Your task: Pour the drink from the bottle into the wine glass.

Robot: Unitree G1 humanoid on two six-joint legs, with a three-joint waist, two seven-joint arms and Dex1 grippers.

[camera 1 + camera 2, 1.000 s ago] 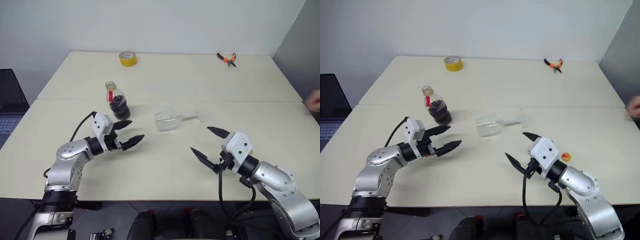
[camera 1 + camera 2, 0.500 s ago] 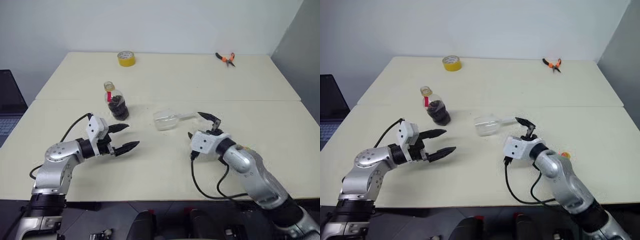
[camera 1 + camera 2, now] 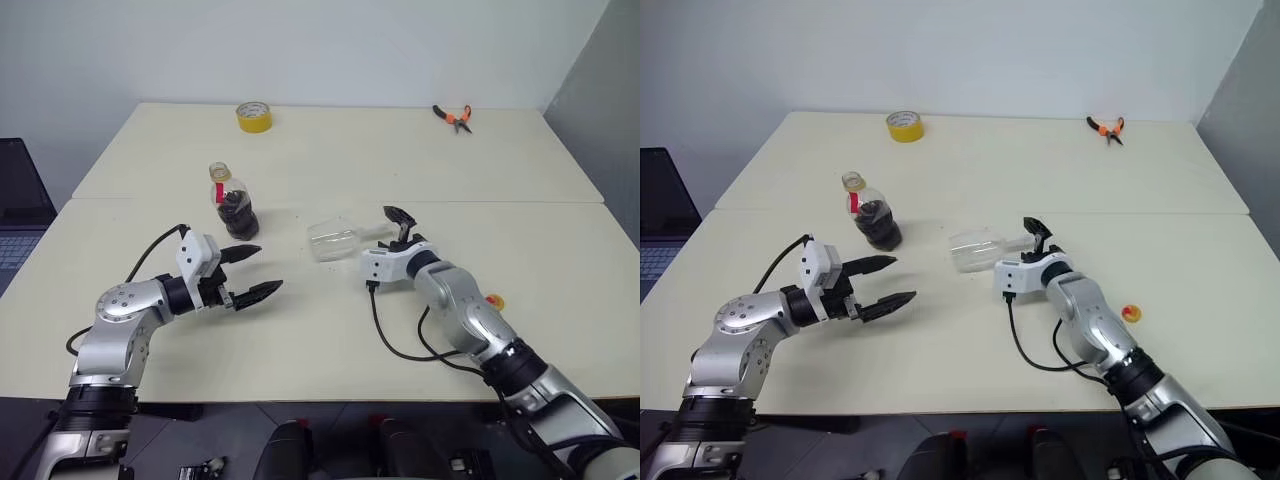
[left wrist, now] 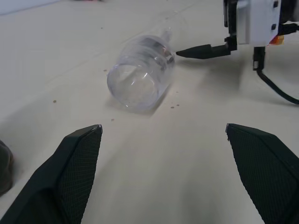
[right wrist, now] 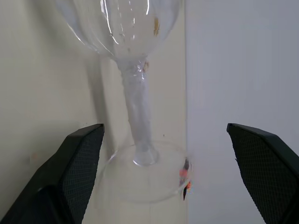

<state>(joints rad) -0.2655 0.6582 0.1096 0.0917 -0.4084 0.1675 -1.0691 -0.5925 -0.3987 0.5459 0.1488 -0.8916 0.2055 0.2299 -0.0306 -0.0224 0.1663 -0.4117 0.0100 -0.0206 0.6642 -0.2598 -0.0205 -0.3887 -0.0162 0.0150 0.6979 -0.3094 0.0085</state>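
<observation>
- The table, pale cream, spans a white-walled room, a seam across its middle.
- The right gripper, jaws spread and empty, straddles the stem of the toppled glass; bowl lies toward 9 o'clock, foot toward 3.
- The left gripper, also spread and empty, waits farther off.
- The bottle stands upright at 9 o'clock from the glass.

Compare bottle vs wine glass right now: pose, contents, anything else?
Pose: the bottle stands upright; the wine glass lies on its side on the table.
Contents: the bottle holds dark lumps; the wine glass is empty.
Grippers: the right gripper is open at the wine glass's stem; the left gripper, also open, is short of the bottle.
Shared: both are clear.
</observation>
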